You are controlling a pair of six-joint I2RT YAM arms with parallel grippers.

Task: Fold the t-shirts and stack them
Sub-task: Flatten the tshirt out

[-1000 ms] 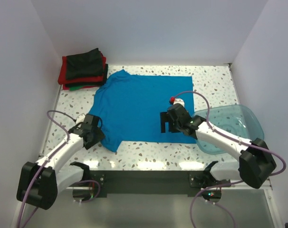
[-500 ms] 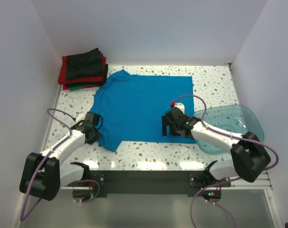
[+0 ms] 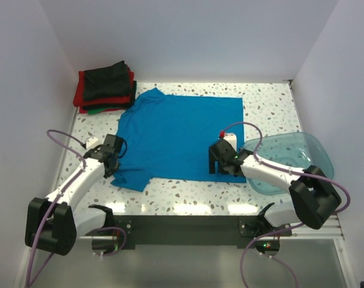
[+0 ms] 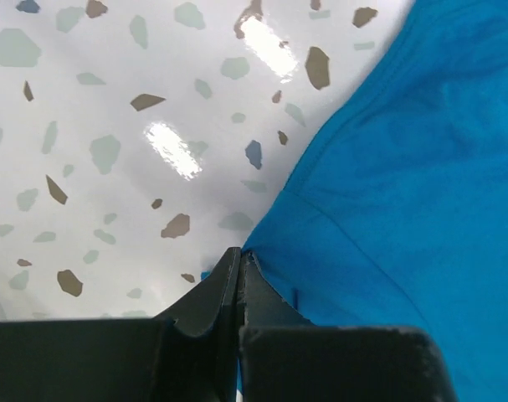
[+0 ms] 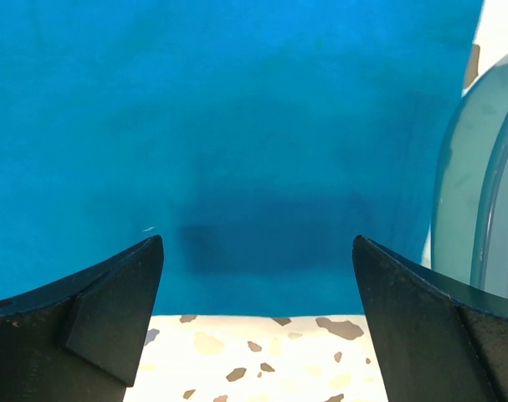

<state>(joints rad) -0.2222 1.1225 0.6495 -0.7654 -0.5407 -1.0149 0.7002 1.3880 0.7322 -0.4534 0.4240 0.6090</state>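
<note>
A bright blue t-shirt (image 3: 179,132) lies spread flat across the middle of the table. My left gripper (image 3: 114,167) is at its near left sleeve; in the left wrist view the gripper (image 4: 239,260) is shut, pinching the edge of the blue cloth (image 4: 404,167). My right gripper (image 3: 216,167) hovers over the shirt's near right hem, and its wrist view shows it (image 5: 258,244) wide open with nothing between the fingers, the hem of the shirt (image 5: 254,126) just below them. Folded dark and red t-shirts (image 3: 105,87) are stacked at the back left corner.
A translucent blue-green plastic tub (image 3: 292,157) stands at the right, close beside my right arm; its rim (image 5: 479,193) shows at the right of the right wrist view. White walls close in the speckled table (image 3: 187,192) on the left, back and right.
My left gripper has shut on the sleeve edge and drawn it slightly left. The right gripper has slid nearer to the shirt's near hem, still open.
</note>
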